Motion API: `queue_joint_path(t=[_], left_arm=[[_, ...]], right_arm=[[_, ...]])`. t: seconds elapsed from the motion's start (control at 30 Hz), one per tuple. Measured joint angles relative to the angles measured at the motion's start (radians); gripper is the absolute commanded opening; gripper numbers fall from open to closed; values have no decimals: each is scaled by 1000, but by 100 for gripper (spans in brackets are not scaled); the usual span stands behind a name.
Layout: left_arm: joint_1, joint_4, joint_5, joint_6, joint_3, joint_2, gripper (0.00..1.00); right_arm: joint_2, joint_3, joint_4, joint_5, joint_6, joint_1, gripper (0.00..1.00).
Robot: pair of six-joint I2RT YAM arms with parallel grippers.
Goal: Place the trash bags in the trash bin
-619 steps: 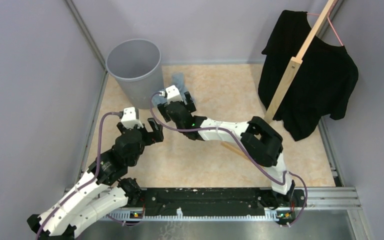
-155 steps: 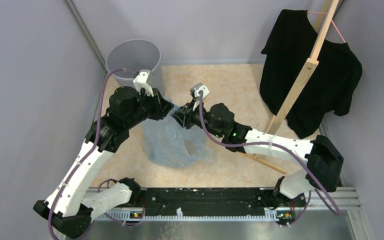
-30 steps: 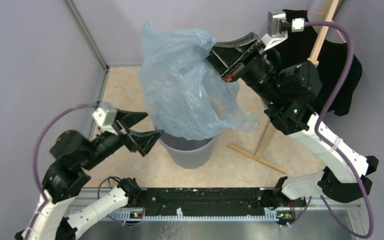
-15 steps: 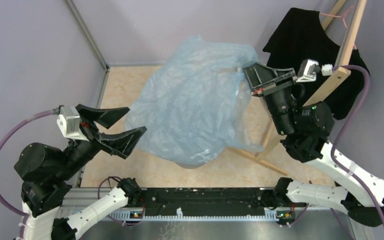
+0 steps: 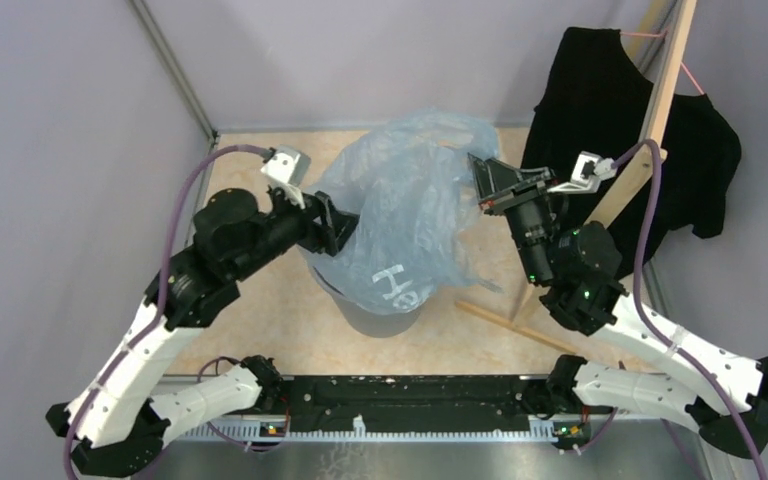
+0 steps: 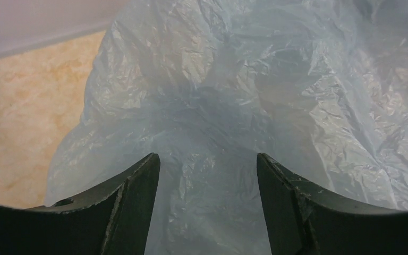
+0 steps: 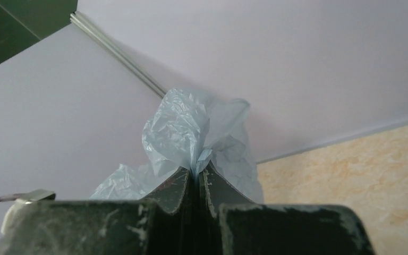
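Note:
A pale blue translucent trash bag (image 5: pixel 400 220) hangs billowed over the grey trash bin (image 5: pixel 380 322), hiding all but the bin's lower wall. My right gripper (image 5: pixel 480 186) is shut on a bunched upper edge of the bag (image 7: pixel 199 143), holding it up from the right. My left gripper (image 5: pixel 338 225) is pushed against the bag's left side. In the left wrist view its fingers (image 6: pixel 133 202) stand apart, with crinkled bag film (image 6: pixel 207 106) filling the gap between them and not pinched. The bin's opening is hidden.
A black T-shirt (image 5: pixel 600 130) hangs on a pink hanger from a leaning wooden stand (image 5: pixel 650 110) at the back right, close to the right arm. The stand's foot (image 5: pixel 505 325) lies on the floor by the bin. Purple walls enclose the beige floor (image 5: pixel 260 290).
The left arm has swung in from the near left onto the bag's left side, its jaws narrower than before. The right gripper has come down slightly and the bag has sunk over the bin.

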Motion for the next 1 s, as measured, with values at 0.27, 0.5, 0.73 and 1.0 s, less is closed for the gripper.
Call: queue_joint_path(t=[0.27, 0.5, 0.73, 1.0], left_arm=[[0, 95, 18, -55, -195, 94, 63], [0, 190, 119, -105, -338, 260, 70], [0, 101, 92, -61, -324, 202, 94], [0, -27, 96, 57, -46, -27, 99]], right_arm=[[108, 108, -49, -135, -113, 0, 0], [173, 256, -130, -375, -253, 0, 0], [232, 251, -239, -529, -348, 0, 0], [271, 273, -286, -518, -423, 0, 0]])
